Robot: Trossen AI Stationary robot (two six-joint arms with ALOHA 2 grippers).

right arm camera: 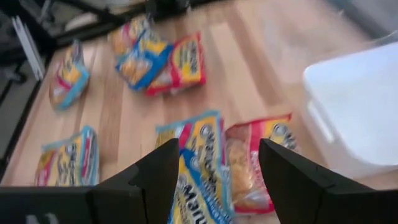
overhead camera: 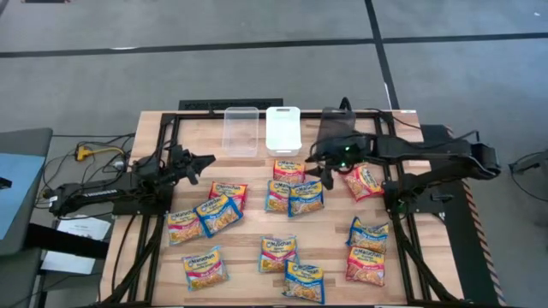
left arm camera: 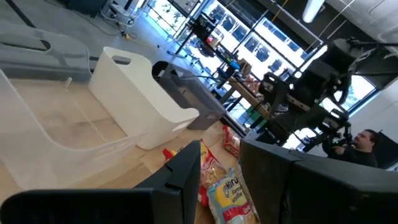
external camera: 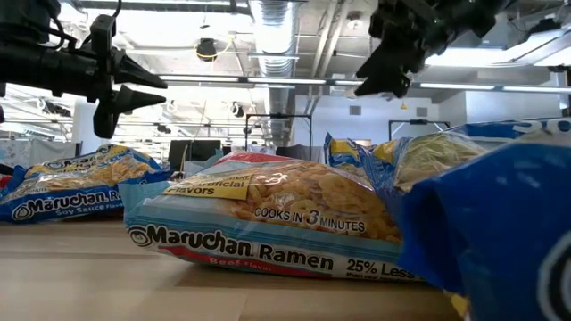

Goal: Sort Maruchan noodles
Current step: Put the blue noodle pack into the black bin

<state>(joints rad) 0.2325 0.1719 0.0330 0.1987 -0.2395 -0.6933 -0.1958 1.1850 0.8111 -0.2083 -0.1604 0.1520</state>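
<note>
About a dozen Maruchan noodle packets (overhead camera: 295, 197) lie flat and scattered over the wooden table, with red, blue or orange bands. My left gripper (overhead camera: 204, 161) hovers open above the table's left part, near a red packet (overhead camera: 229, 192), pointing toward the bins. My right gripper (overhead camera: 324, 168) hovers open over the far middle. In the right wrist view, a red packet (right arm camera: 249, 163) and a blue packet (right arm camera: 198, 168) lie below its open fingers (right arm camera: 217, 174). Neither gripper touches anything.
Three bins stand in a row at the far edge: clear (overhead camera: 241, 130), white (overhead camera: 283, 128) and dark-grey (overhead camera: 336, 128). More packets lie near the right edge (overhead camera: 368, 233) and the near edge (overhead camera: 304, 281). A person (left arm camera: 367, 146) sits in the room beyond.
</note>
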